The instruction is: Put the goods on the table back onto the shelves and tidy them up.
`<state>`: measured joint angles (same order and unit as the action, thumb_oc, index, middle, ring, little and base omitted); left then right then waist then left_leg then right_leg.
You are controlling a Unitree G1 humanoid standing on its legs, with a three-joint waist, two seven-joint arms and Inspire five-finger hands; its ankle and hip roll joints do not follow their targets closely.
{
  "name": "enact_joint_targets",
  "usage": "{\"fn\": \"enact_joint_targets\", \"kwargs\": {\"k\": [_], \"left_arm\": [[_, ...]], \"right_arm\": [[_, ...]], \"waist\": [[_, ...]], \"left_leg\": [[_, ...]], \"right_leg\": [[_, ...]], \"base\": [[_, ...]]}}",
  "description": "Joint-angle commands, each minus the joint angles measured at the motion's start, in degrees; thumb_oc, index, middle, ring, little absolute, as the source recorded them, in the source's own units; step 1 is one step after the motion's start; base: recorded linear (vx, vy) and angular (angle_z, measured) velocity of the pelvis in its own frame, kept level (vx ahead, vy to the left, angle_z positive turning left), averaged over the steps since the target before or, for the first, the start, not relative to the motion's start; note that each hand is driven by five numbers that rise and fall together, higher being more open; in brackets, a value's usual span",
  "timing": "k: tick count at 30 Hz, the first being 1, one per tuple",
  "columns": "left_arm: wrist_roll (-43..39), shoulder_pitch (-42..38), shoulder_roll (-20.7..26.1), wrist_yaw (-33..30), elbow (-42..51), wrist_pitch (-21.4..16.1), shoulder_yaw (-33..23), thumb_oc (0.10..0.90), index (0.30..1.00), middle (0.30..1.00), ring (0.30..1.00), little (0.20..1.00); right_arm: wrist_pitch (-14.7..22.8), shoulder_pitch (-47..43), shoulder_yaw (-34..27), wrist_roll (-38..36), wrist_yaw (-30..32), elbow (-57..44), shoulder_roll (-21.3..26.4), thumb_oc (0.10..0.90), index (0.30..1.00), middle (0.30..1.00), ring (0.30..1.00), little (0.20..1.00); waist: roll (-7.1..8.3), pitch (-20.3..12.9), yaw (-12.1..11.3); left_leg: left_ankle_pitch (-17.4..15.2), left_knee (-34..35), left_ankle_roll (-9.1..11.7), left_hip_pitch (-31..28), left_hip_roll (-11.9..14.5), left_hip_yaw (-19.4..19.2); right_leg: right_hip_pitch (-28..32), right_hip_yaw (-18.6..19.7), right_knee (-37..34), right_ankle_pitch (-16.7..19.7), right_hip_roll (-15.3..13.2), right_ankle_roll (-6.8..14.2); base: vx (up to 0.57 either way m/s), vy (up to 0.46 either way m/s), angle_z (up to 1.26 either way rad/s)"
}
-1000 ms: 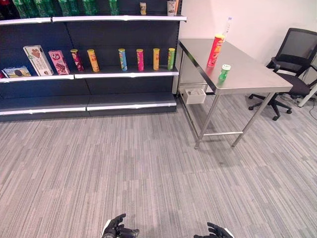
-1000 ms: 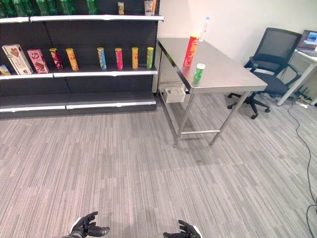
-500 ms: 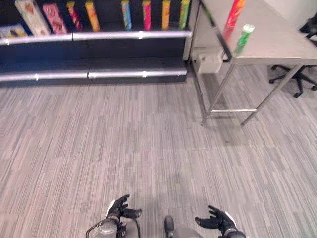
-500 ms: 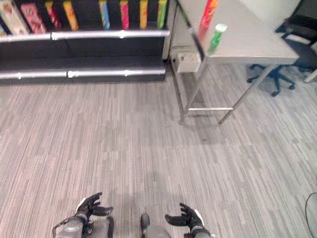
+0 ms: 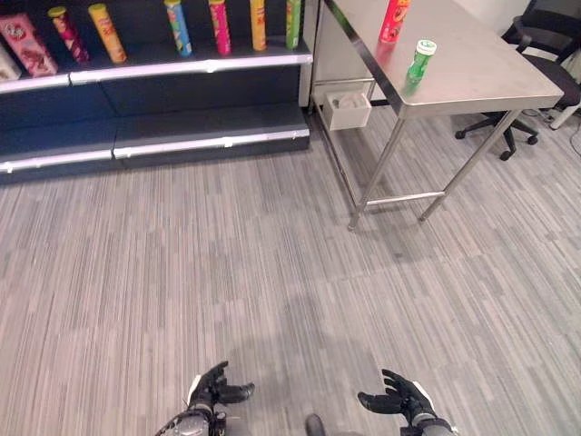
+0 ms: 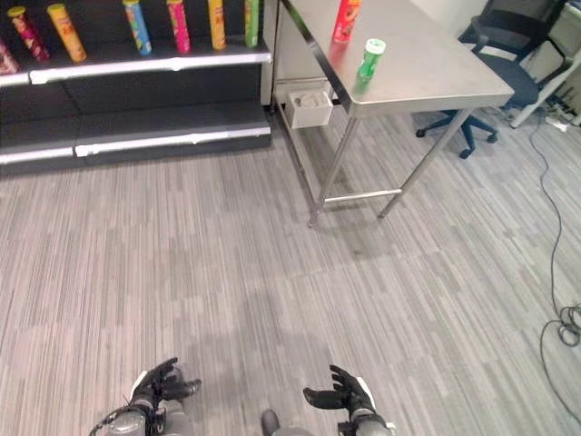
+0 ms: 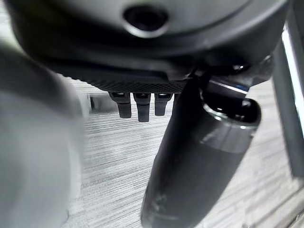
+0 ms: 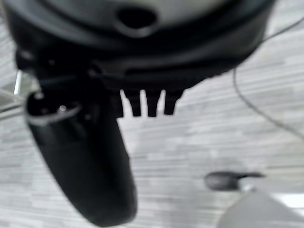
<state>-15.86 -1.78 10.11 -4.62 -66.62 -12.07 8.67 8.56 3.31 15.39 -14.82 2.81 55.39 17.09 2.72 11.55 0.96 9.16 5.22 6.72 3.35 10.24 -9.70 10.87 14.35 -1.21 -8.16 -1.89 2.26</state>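
Steel table (image 5: pixel 490 77) held the goods: a red can (image 5: pixel 393 20) and a green can (image 5: pixel 419 60) near its front edge. I had both hands low over carpet, well apart from it, left hand (image 5: pixel 211 394) and right hand (image 5: pixel 398 403) released, holding nothing. I judged walking closer, squaring up, came first, then the green can.

Steel table (image 5: pixel 472 68) carrying tall red tube can (image 5: pixel 393 20) and small green white-capped can (image 5: pixel 420 60), standing near each other. Dark shelf (image 5: pixel 182 68) bearing row of coloured upright tube cans (image 5: pixel 221 25).
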Motion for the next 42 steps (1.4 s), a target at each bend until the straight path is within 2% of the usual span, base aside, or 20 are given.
{"fn": "enact_joint_targets", "kwargs": {"k": [1, 2, 4, 5, 8, 11, 15, 16, 20, 24, 25, 27, 30, 31, 32, 33, 34, 36, 40, 42], "left_arm": [[-2.3, -0.5, 2.5, -0.8, 4.3, -2.6, 0.7, 0.800, 0.900, 0.900, 0.900, 0.900], [-3.2, -1.5, 2.7, -1.2, 5.1, -2.7, 1.1, 0.800, 0.900, 0.900, 0.900, 0.900], [-3.4, -2.1, 2.6, -1.3, 5.0, -2.7, 1.3, 0.800, 0.900, 0.900, 0.900, 0.900], [-4.0, -3.1, 2.4, -1.3, 5.5, -2.8, 1.8, 0.800, 0.900, 0.900, 0.900, 0.900], [-3.1, -4.5, 2.3, -1.1, 5.0, -3.1, 3.1, 0.800, 0.900, 0.900, 0.900, 0.900], [-2.1, -5.6, 2.2, -1.2, 4.4, -3.2, 3.7, 0.800, 0.900, 0.900, 0.900, 0.900], [-1.5, -6.0, 2.1, -1.1, 4.2, -3.3, 3.8, 0.800, 0.900, 0.900, 0.900, 0.900], [0.2, -6.3, 0.8, -0.7, 2.7, -3.1, 4.3, 0.800, 0.900, 0.900, 0.900, 0.900], [1.5, -5.4, -0.1, -0.2, 2.7, -3.1, 4.8, 0.800, 0.900, 0.900, 0.900, 0.900], [-0.1, -5.8, -1.5, 0.3, 3.3, -3.5, 6.0, 0.800, 0.900, 0.900, 0.900, 0.900], [-0.8, -6.2, -1.3, 0.7, 4.9, -3.5, 6.9, 0.800, 0.900, 0.900, 0.900, 0.900], [-1.0, -7.3, -0.8, 0.2, 5.1, -3.4, 7.4, 0.800, 0.900, 0.900, 0.900, 0.900], [-1.5, -6.9, -0.9, 0.4, 5.1, -3.4, 7.1, 0.800, 0.900, 0.900, 0.900, 0.900], [-1.5, -6.3, -1.0, 0.7, 5.5, -3.5, 7.1, 0.800, 0.900, 0.900, 0.900, 0.900], [-1.9, -4.4, -1.0, 0.8, 6.4, -3.9, 7.0, 0.800, 0.900, 0.900, 0.900, 0.900], [-1.9, -4.3, -1.0, 0.8, 6.4, -3.9, 7.1, 0.800, 0.900, 0.900, 0.900, 0.900], [-2.3, -4.1, -0.8, 0.6, 6.6, -4.0, 6.9, 0.800, 0.900, 0.900, 0.900, 0.900], [-2.3, -4.5, -0.6, 0.3, 6.5, -4.0, 6.9, 0.800, 0.900, 0.900, 0.900, 0.900], [-2.5, -4.3, -0.2, 0.5, 5.9, -3.8, 6.2, 0.800, 0.900, 0.900, 0.900, 0.900], [-2.8, -3.6, -0.1, 0.5, 5.5, -4.0, 5.1, 0.800, 0.900, 0.900, 0.900, 0.900]], "right_arm": [[3.0, -2.1, -0.8, 0.8, -0.5, -5.0, 1.2, 0.800, 0.900, 0.900, 0.900, 0.900], [2.6, -2.9, -1.4, 0.9, -0.5, -4.9, 1.5, 0.800, 0.900, 0.900, 0.900, 0.900], [2.5, -3.1, -1.7, 1.3, -0.3, -4.5, 1.4, 0.800, 0.900, 0.900, 0.900, 0.900], [2.3, -3.3, -1.7, 1.7, 0.0, -5.3, 1.6, 0.800, 0.900, 0.900, 0.900, 0.900], [2.2, -3.9, -1.6, 1.4, 0.0, -4.5, 2.3, 0.800, 0.900, 0.900, 0.900, 0.900], [2.1, -4.0, -1.8, 1.1, 0.4, -3.9, 2.9, 0.800, 0.900, 0.900, 0.900, 0.900], [2.0, -4.0, -2.0, 0.9, 0.5, -3.3, 3.0, 0.800, 0.900, 0.900, 0.900, 0.900], [1.7, -3.8, -1.6, 2.2, 0.6, -2.1, 2.9, 0.800, 0.900, 0.900, 0.900, 0.900], [1.5, -1.3, -2.1, 2.4, -0.2, -2.1, 3.4, 0.800, 0.900, 0.900, 0.900, 0.900], [1.7, -1.6, -3.3, 1.7, -0.7, -2.8, 6.0, 0.800, 0.900, 0.900, 0.900, 0.900], [1.8, -2.0, -3.8, 0.4, -1.0, -4.7, 6.8, 0.800, 0.900, 0.900, 0.900, 0.900], [1.9, -2.8, -4.1, -0.4, -0.5, -4.6, 7.0, 0.800, 0.900, 0.900, 0.900, 0.900], [1.9, -3.1, -3.7, -1.1, -0.6, -3.7, 6.4, 0.800, 0.900, 0.900, 0.900, 0.900], [2.0, -3.0, -3.5, -1.3, -0.5, -3.6, 6.3, 0.800, 0.900, 0.900, 0.900, 0.900], [2.5, -2.8, -2.7, -1.5, -0.4, -3.5, 6.1, 0.800, 0.900, 0.900, 0.900, 0.900], [2.5, -2.7, -2.7, -1.5, -0.4, -3.5, 6.2, 0.800, 0.900, 0.900, 0.900, 0.900], [2.7, -3.0, -2.3, -1.5, -0.2, -3.4, 5.9, 0.800, 0.900, 0.900, 0.900, 0.900], [2.9, -3.5, -2.2, -1.6, 0.3, -3.1, 5.7, 0.800, 0.900, 0.900, 0.900, 0.900], [3.1, -3.4, -1.9, -1.4, 0.3, -3.2, 5.0, 0.800, 0.900, 0.900, 0.900, 0.900], [3.0, -3.6, -1.3, -0.9, -0.3, -3.2, 4.5, 0.800, 0.900, 0.900, 0.900, 0.900]], "waist": [[1.35, -4.1, -0.9], [0.77, -2.9, -0.2], [0.21, -2.6, 0.0], [0.09, -2.3, 0.6], [-0.41, -2.3, 1.9], [-0.13, -2.2, 3.0], [-0.09, -2.4, 3.4], [-0.78, -2.0, 4.6], [-0.42, -2.1, 5.9], [0.12, -1.3, 7.5], [2.04, 0.0, 7.0], [4.25, 1.0, 6.3], [3.33, 0.9, 5.4], [2.56, 0.8, 4.9], [1.56, 0.4, 3.3], [1.55, 0.7, 3.2], [0.26, 0.5, 2.5], [0.05, 0.8, 2.5], [0.97, 0.4, 2.5], [0.46, -0.1, 2.9]], "left_leg": [[-2.9, -0.2, 0.4, 0.3, 1.5, -1.6], [-4.3, -0.2, -0.9, -2.0, 0.5, -2.5], [-5.1, -0.2, -1.4, -3.1, 0.3, -3.0], [-6.4, -0.2, -2.0, -4.2, -1.8, -3.9], [-8.6, -0.2, -2.1, -5.6, -4.3, -4.6], [-10.6, -0.2, -1.9, -7.1, -6.2, -3.9], [-11.3, -0.2, -1.7, -7.4, -6.8, -3.6], [-14.1, -0.2, -1.4, -10.0, -8.3, -3.2], [-17.8, -0.2, -1.9, -14.9, -11.7, 0.2], [-17.2, -17.0, 1.4, -8.6, -14.2, 2.2], [-15.2, -27.6, 4.4, -2.4, -16.9, 4.9], [-14.3, -36.4, 7.8, 4.3, -18.8, 6.4], [-13.0, -31.9, 5.7, 4.6, -15.2, 5.5], [-12.5, -28.8, 4.3, 3.8, -13.6, 5.9], [-11.5, -18.5, 1.9, 2.2, -8.9, 8.7], [-11.5, -18.1, 2.0, 1.6, -8.9, 8.6], [-6.3, -7.7, 1.2, 0.5, -2.9, 11.0], [-2.3, -2.5, 1.6, 1.3, 1.3, 10.1], [-0.8, -0.2, 2.3, 3.3, 4.5, 9.7], [-0.3, -0.2, 3.3, 3.3, 5.1, 5.2]], "right_leg": [[-6.2, -0.8, 21.8, -1.4, -1.5, 9.3], [-13.0, -3.6, 31.5, 6.9, -2.6, 12.7], [-15.1, -6.0, 34.4, 8.9, -3.5, 12.7], [-17.2, -8.1, 30.6, 9.1, -6.2, 12.1], [-19.9, -10.9, 17.7, 4.0, -6.4, 10.0], [-20.1, -10.6, 4.4, 6.5, -7.7, 10.4], [-21.7, -9.9, -0.1, 7.9, -8.4, 10.9], [-28.8, -9.6, -3.8, 9.7, -9.3, 12.4], [-24.9, -8.7, -3.8, 12.9, -9.2, 11.9], [-19.0, -8.5, -3.6, 12.3, -9.3, 9.9], [-17.3, -8.8, -2.8, 11.1, -10.7, 8.8], [-16.0, -8.2, -2.6, 10.3, -11.4, 7.9], [-14.7, -6.8, -2.1, 9.1, -9.0, 6.9], [-14.0, -6.3, -1.8, 8.3, -7.9, 6.3], [-13.7, -4.4, -0.3, 6.6, -5.8, 5.7], [-13.4, -4.4, -0.3, 6.5, -5.7, 5.6], [-13.0, -3.1, 0.3, 4.7, -3.9, 5.0], [-12.9, -2.5, 1.3, 3.1, -3.3, 4.4], [-12.1, -0.3, 2.3, 1.2, -2.7, 4.1], [-9.7, 1.2, 2.6, -0.5, -1.9, 4.3]], "base": [[0.41, 0.141, 0.07], [0.38, 0.122, 0.07], [0.28, 0.110, 0.05], [0.28, 0.136, 0.24], [0.32, 0.073, 0.10], [0.23, -0.031, 0.23], [0.19, -0.043, 0.45], [0.79, -0.220, -0.19], [0.47, -0.217, 0.11], [0.28, -0.286, 0.74], [0.12, -0.330, 0.57], [0.16, -0.387, 0.44], [0.23, -0.147, 0.22], [0.34, -0.051, -0.41], [0.34, -0.052, -0.54], [0.46, -0.023, -0.39], [0.30, 0.023, -0.53], [0.31, 0.037, -0.60], [0.29, 0.037, -0.43], [0.59, 0.155, -0.52]]}}
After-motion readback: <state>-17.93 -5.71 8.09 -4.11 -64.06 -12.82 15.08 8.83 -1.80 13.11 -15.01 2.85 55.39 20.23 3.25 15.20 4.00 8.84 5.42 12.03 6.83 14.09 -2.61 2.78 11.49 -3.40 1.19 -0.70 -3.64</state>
